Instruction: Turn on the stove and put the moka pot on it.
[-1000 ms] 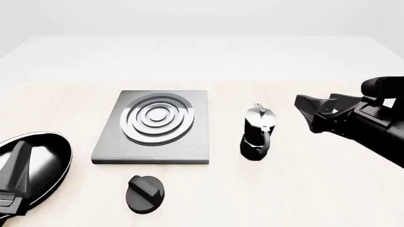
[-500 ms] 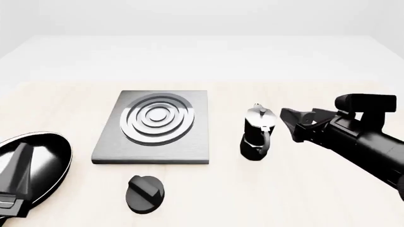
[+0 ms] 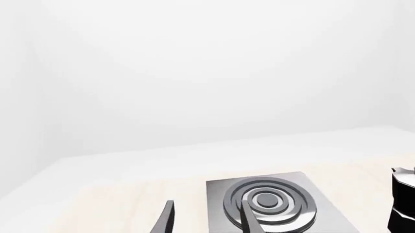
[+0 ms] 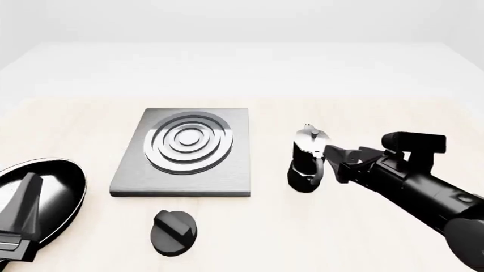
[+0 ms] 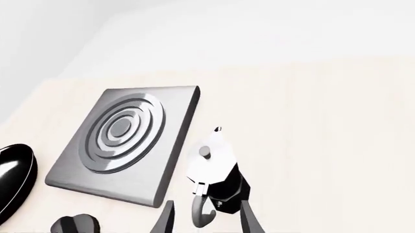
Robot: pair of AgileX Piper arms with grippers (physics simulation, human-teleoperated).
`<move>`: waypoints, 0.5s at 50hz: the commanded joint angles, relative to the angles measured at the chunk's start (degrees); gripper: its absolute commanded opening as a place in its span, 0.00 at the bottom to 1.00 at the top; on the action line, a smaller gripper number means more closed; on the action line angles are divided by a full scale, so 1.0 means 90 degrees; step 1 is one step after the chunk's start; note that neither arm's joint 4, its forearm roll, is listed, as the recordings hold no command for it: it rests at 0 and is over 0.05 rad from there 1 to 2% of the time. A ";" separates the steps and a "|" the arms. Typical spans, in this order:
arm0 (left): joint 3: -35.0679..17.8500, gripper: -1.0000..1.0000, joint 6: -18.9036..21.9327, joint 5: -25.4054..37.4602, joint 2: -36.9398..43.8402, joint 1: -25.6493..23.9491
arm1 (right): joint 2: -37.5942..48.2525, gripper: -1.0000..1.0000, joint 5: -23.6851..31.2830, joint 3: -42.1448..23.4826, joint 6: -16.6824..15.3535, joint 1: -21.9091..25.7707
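The stove plate [image 4: 185, 150] is a flat grey square with silver rings, lying left of centre; it also shows in the left wrist view [image 3: 269, 201] and the right wrist view [image 5: 123, 141]. Its round black knob [image 4: 174, 232] lies apart, in front of the plate. The moka pot [image 4: 309, 161] stands upright on the table right of the plate, handle toward me. My right gripper [image 4: 335, 161] is open, its fingertips [image 5: 165, 218] on either side of the pot's handle [image 5: 201, 213]. My left gripper [image 3: 206, 218] is open and empty at the front left.
A shiny black frying pan [image 4: 56, 181] lies at the front left, under my left gripper. The knob also shows in the right wrist view [image 5: 75, 224]. The light wooden table [image 4: 378, 113] runs back to a white far part.
My right gripper has moved left and down, from well right of the moka pot to right at its handle. The left arm, pot, stove and knob have stayed put.
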 commanded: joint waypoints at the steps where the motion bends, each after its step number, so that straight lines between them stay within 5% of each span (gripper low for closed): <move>1: 0.0000 1.00 0.0019 0.0000 -0.0001 -0.0013 | 0.0465 1.00 -0.0493 0.0133 0.0093 0.0067; 25: 0.0001 1.00 0.0001 0.0070 0.0001 -0.0052 | 0.1197 1.00 -0.1185 0.0214 0.0267 0.0145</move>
